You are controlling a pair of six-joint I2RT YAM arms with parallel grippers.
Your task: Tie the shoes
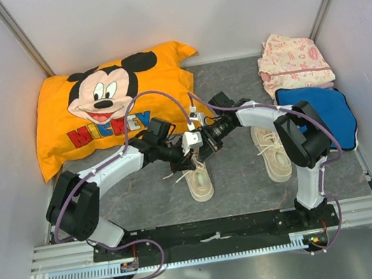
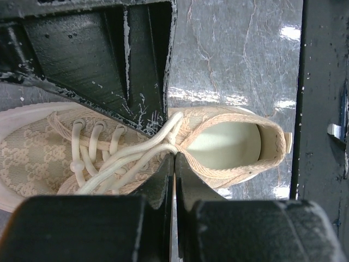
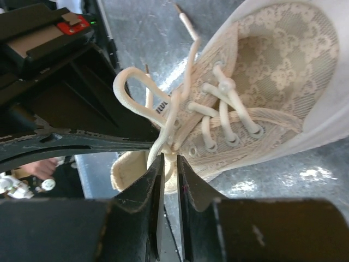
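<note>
Mid-knot on shoe (image 1: 200, 182), just in front of Mickey pillow (image 1: 95, 104). Left hand (image 2: 174, 158) pinched on laces (image 2: 125, 161). Right hand (image 3: 170, 161) narrow, we can't tell its grip. Next we'd likely pull loop (image 3: 128, 82) through.

two shoes sit on the one counter (image 1: 237, 174): the middle shoe (image 1: 199, 183) and the right-hand shoe (image 1: 274, 157). each carries its own white laces (image 2: 92, 139), so two sets. there are two arms, the left arm (image 1: 106, 172) and the right arm (image 1: 298, 132), and two end effectors, the left end effector (image 2: 174, 158) and the right end effector (image 3: 170, 161). at the back lie one orange mickey pillow (image 1: 61, 110), one pink patterned cloth (image 1: 294, 62) and one blue cushion (image 1: 327, 113).
</note>
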